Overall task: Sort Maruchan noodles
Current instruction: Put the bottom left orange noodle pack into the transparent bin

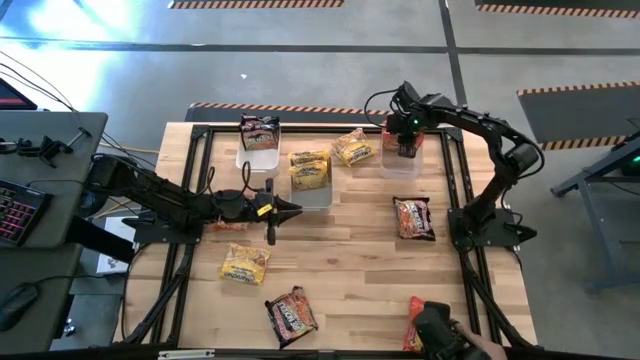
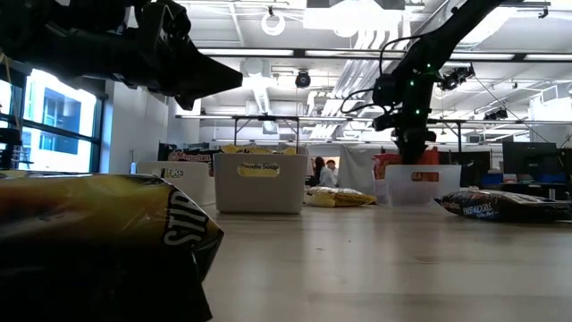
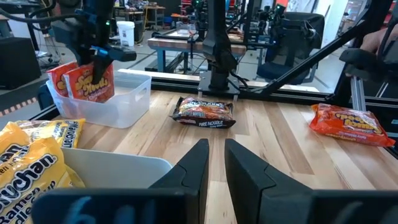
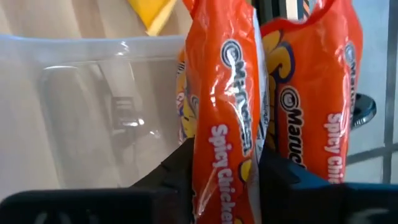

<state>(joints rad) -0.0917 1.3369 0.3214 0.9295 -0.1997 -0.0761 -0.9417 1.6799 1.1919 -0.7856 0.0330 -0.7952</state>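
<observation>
My right gripper [image 1: 405, 148] reaches down into the clear far-right bin [image 1: 400, 167] and is letting go of a red-orange noodle packet [image 4: 227, 93]. A second red-orange packet [image 4: 314, 99] stands in that bin beside it. My left gripper [image 1: 289, 210] hovers by the middle bin [image 1: 320, 196], narrowly open [image 3: 216, 154] and holding nothing. Yellow packets [image 1: 308, 170] lie in the middle bin, and a dark packet [image 1: 260, 130] stands in the far-left bin. Loose on the table lie a yellow packet [image 1: 352, 147], a dark one [image 1: 413, 217], a yellow one [image 1: 244, 263], a dark one [image 1: 291, 315] and a red-orange one [image 1: 418, 320]. My right gripper is opening around the red-orange packet at its upper end [image 3: 93, 67], one finger on each flat face [image 4: 214, 163]. It comes from above, pointing down. The packet is upright below the fingers, inside the bin; whether its lower end touches the bin floor I cannot tell.
A black frame rail [image 1: 330, 128] runs around the tabletop. A dark object [image 1: 445, 335] sits at the near edge beside the red-orange packet. Bare wood shows at the table's middle [image 1: 345, 250]. A desk with a keyboard [image 1: 20, 210] stands left of the table.
</observation>
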